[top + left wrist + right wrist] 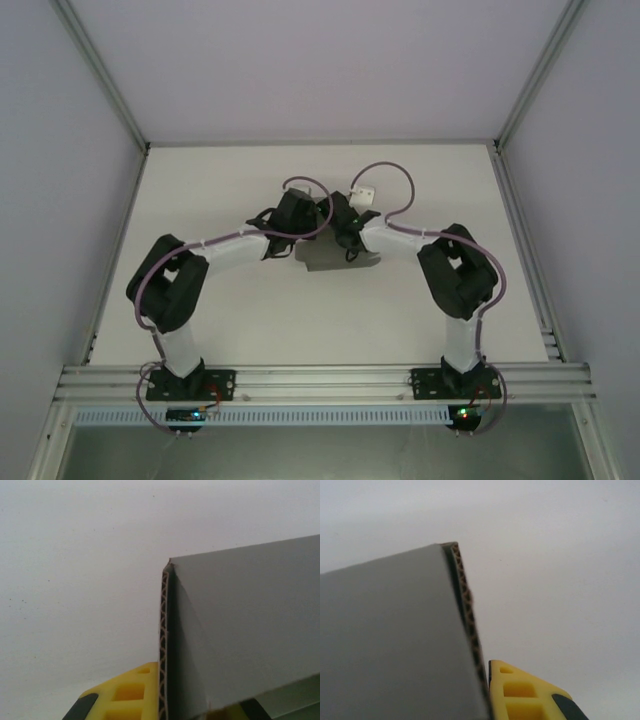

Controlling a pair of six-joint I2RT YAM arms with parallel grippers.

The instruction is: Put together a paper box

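My left hand and right hand are each pinched almost shut on a corrugated edge of the paper box, which sits mid-desk between them, probably to brace its walls upright for folding.

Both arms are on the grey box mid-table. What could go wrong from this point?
1. The left gripper is shut on a wall of the paper box right at its corrugated cut edge. A pull could slip it free or crush the flutes.
2. The right gripper seems to pinch another wall edge the same way. If the arms move unevenly, the thin cardboard may tear or a fold may spring open.
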